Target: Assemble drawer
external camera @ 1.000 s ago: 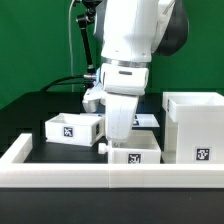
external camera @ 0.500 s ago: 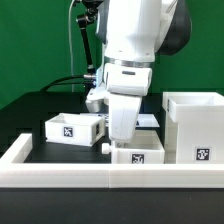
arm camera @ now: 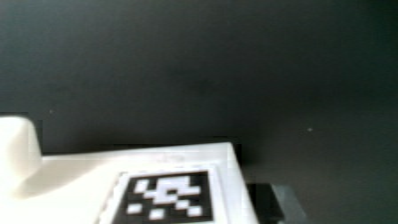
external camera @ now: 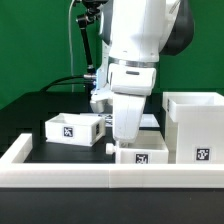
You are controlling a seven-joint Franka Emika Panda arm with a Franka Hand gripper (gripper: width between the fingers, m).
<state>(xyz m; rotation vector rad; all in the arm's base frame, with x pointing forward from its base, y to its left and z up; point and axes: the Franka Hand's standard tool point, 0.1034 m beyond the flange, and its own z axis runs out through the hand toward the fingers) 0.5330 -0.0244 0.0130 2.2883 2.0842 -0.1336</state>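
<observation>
My gripper (external camera: 123, 142) reaches down onto the near tray (external camera: 142, 155), a small white open-topped box with a tag on its front and a small knob (external camera: 103, 146) on its side. The fingertips are hidden by the tray's wall. In the wrist view the tray's tagged white wall (arm camera: 169, 195) sits right against one dark finger (arm camera: 269, 202), so the gripper looks shut on that wall. A second tray (external camera: 72, 127) stands on the exterior view's left. The tall housing (external camera: 197, 125) stands on the exterior view's right.
A low white rail (external camera: 70, 172) edges the black table along the front and turns back at the exterior view's left. A flat marker board (external camera: 150, 121) lies behind the near tray. Black cables hang behind the arm.
My gripper and the near tray have together shifted a little toward the exterior view's right, closer to the housing. The other tray and the housing have not moved.
</observation>
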